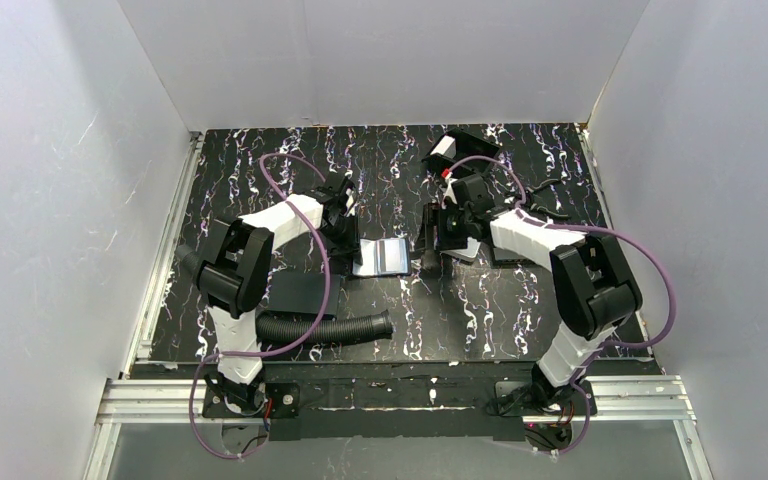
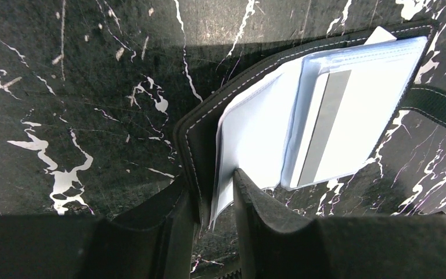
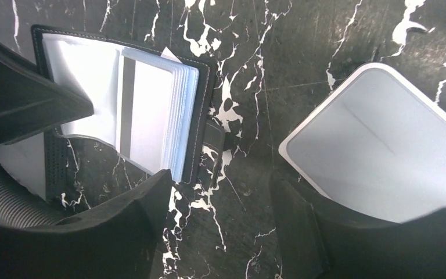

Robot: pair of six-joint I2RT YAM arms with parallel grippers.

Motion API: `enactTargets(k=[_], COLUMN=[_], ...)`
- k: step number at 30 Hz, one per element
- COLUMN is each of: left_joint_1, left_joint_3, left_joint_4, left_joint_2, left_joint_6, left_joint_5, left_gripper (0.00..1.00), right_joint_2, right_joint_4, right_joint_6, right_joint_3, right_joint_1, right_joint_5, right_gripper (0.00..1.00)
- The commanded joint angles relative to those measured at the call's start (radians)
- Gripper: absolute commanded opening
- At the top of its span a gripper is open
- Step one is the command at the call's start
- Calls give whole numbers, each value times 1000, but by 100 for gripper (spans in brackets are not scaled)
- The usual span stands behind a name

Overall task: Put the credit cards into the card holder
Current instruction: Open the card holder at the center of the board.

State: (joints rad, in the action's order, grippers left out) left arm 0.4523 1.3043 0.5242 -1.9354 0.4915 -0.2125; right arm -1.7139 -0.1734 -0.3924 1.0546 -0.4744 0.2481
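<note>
The card holder [image 1: 381,258] lay open on the black marbled desk [image 1: 250,160], about midway between the far and near edges and slightly left of centre. The left gripper [image 2: 212,195] was clamped on the holder's left edge, with 1 finger [image 2: 168,224] outside the stitched black cover and the other [image 2: 261,212] on the clear sleeves [image 2: 255,133] inside. A pale card [image 2: 331,116] with a grey stripe sat inside those sleeves, and a white corner poked out at the holder's far edge. The closing tab [image 2: 438,103] stretched flat onto the desk toward the right edge.

The right gripper [image 3: 220,186] hovered just right of the holder with its fingers [image 3: 145,212] spread apart and only bare desk between them. A silver-grey case [image 3: 383,145] with rounded corners lay just beside its right finger. A black ribbed hose [image 1: 325,328] rested along the near edge, left of centre.
</note>
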Motion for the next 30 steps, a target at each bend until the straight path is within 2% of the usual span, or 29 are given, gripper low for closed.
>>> enactTargets(k=[1, 5, 11, 13, 16, 20, 26, 30], left_joint_1=[-6, -6, -6, -6, -6, -13, -14, -13], left_joint_3=[-20, -15, -14, -9, -11, -3, 22, 38], left_joint_4=[13, 17, 5, 3, -6, 12, 107, 118], left_joint_2=[61, 63, 62, 54, 55, 98, 202, 260], left_joint_6=[-1, -1, 2, -3, -10, -27, -63, -39], left_joint_5=[-14, -18, -42, -56, -76, -94, -22, -73], left_gripper=[26, 26, 26, 28, 35, 44, 67, 80], right_joint_2=[-26, -85, -97, -55, 46, 9, 30, 35], right_joint_4=[47, 48, 7, -37, -56, -137, -71, -83], right_joint_6=[40, 33, 31, 37, 26, 44, -1, 10], right_joint_3=[14, 55, 91, 116, 144, 200, 163, 168], right_joint_1=[-15, -43, -55, -55, -55, -52, -52, -52], right_joint_5=[-13, -87, -106, -86, -27, 40, 79, 79], right_gripper=[65, 50, 3, 1, 1, 1, 1, 1])
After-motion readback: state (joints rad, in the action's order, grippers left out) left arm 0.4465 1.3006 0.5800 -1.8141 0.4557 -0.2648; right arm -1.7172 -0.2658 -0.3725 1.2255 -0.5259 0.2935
